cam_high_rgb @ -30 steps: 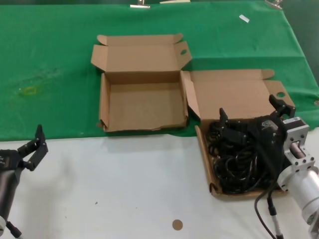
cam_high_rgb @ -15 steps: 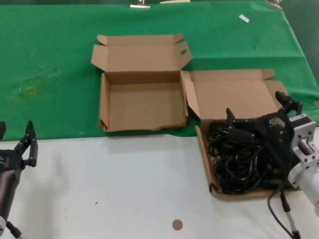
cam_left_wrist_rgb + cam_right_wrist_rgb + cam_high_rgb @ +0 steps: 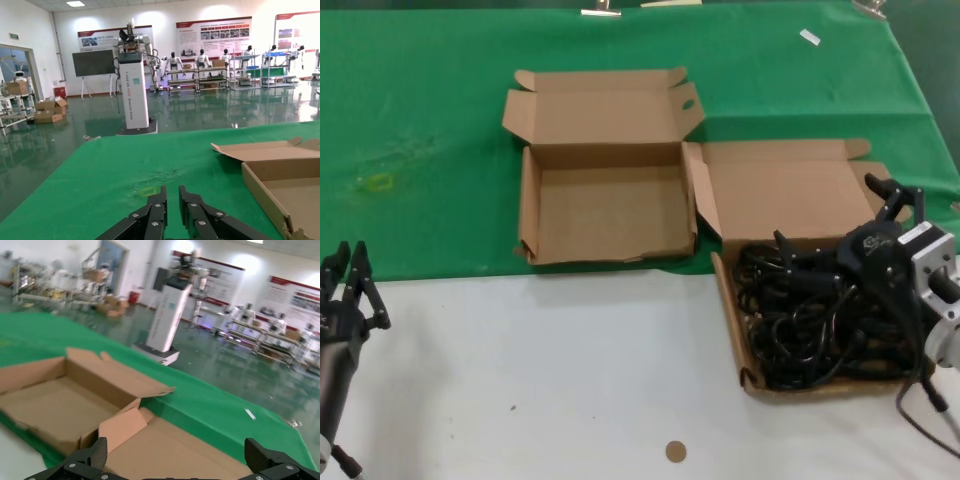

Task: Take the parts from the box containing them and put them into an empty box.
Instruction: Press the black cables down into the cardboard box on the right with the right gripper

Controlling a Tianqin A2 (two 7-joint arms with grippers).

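Note:
Black coiled power cables, the parts [image 3: 800,320], fill the right-hand brown box containing them [image 3: 731,318], whose lid [image 3: 790,190] lies folded back. My right gripper [image 3: 827,208] hovers over the far side of that box, open wide, with nothing between its fingers [image 3: 95,452]. The cables do not show in the right wrist view. The empty box [image 3: 605,215] sits to the left with its low wavy front wall toward me, and its wall [image 3: 265,187] shows in the left wrist view. My left gripper [image 3: 348,255] idles at the far left edge, shut down to a narrow slit and holding nothing.
A green cloth [image 3: 420,120] covers the back half of the table and the front is white [image 3: 570,380]. A small brown disc [image 3: 675,451] lies near the front edge. A white tag [image 3: 809,37] lies on the cloth at the back right.
My right gripper has drifted right and a little back over the cable box, still open. The left gripper's fingers have drawn together and it has stayed in about the same place.

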